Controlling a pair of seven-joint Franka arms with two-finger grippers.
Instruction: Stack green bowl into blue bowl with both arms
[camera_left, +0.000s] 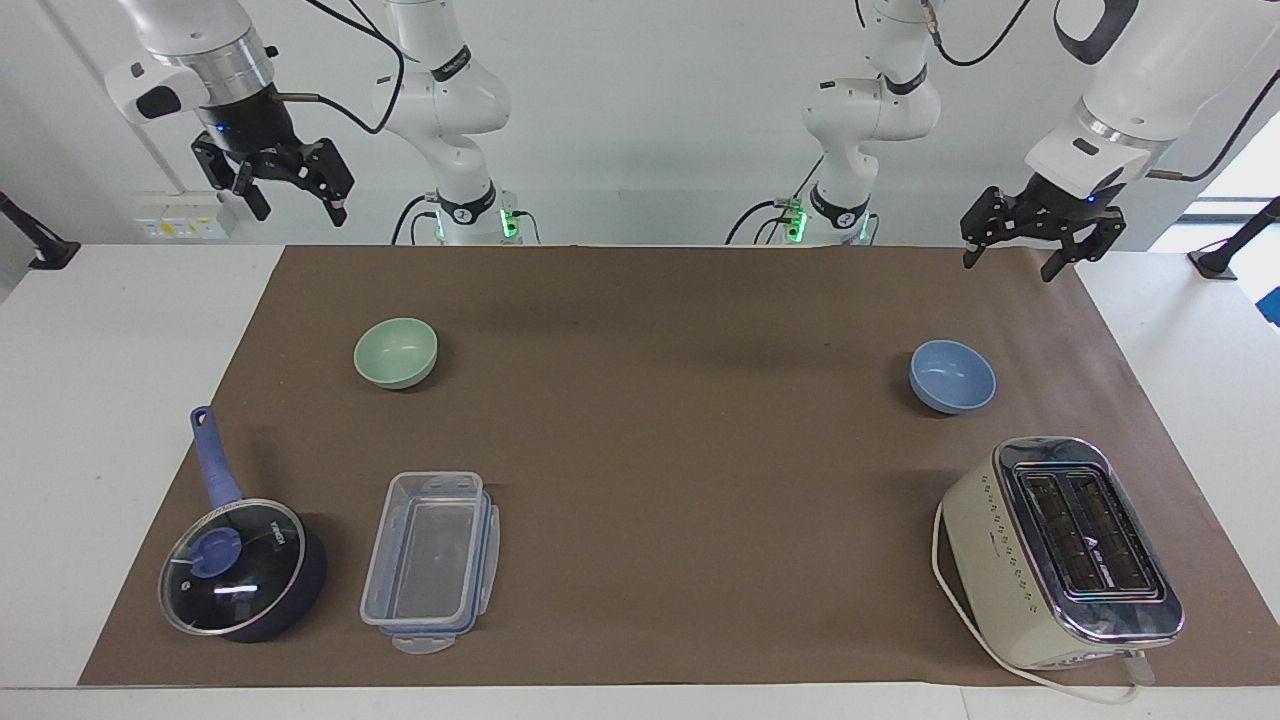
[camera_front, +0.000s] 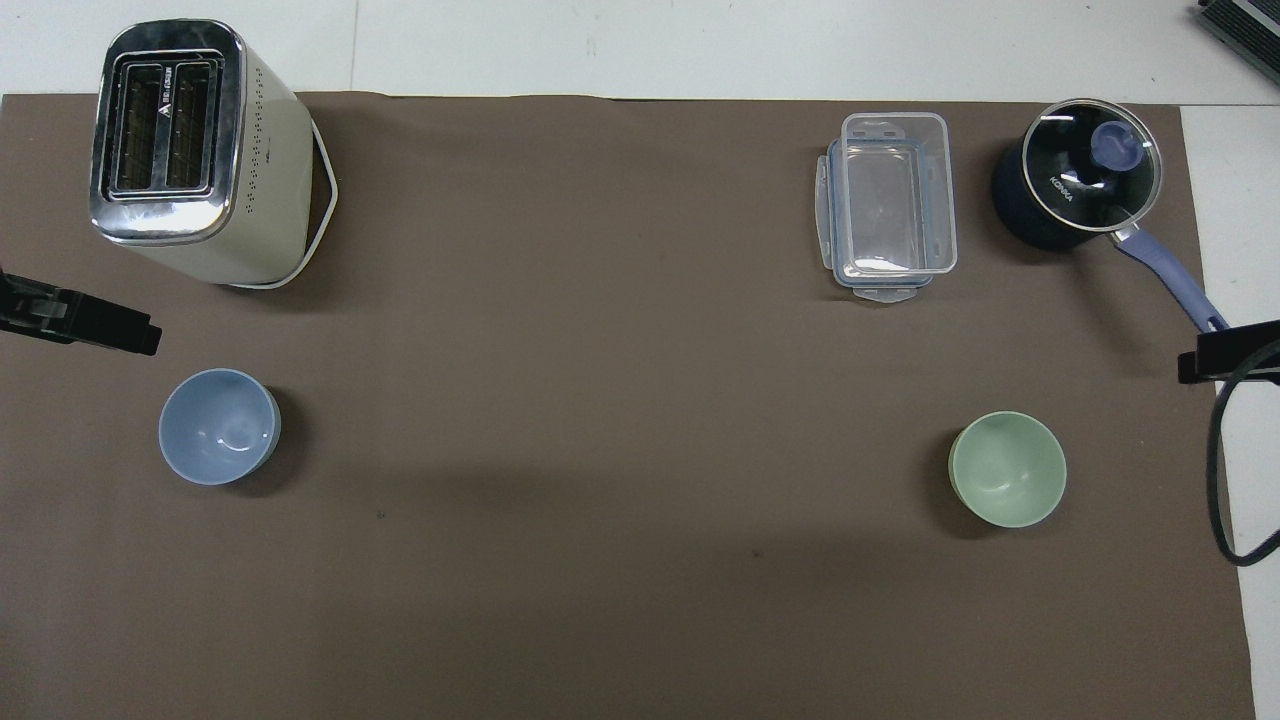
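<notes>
The green bowl (camera_left: 395, 352) (camera_front: 1007, 468) stands upright on the brown mat toward the right arm's end. The blue bowl (camera_left: 952, 376) (camera_front: 218, 426) stands upright toward the left arm's end, nearer to the robots than the toaster. The two bowls are far apart and both are empty. My right gripper (camera_left: 300, 212) is open and empty, raised high over the mat's edge by the robots, well above the green bowl. My left gripper (camera_left: 1008, 267) is open and empty, raised over the mat's corner by the robots. In the overhead view only one finger of each shows: left (camera_front: 110, 332), right (camera_front: 1220, 360).
A cream toaster (camera_left: 1060, 550) with its cord stands beside the blue bowl, farther from the robots. A clear plastic container (camera_left: 430, 560) and a dark saucepan with glass lid (camera_left: 240, 565) lie farther from the robots than the green bowl. The brown mat (camera_left: 680, 420) covers the table.
</notes>
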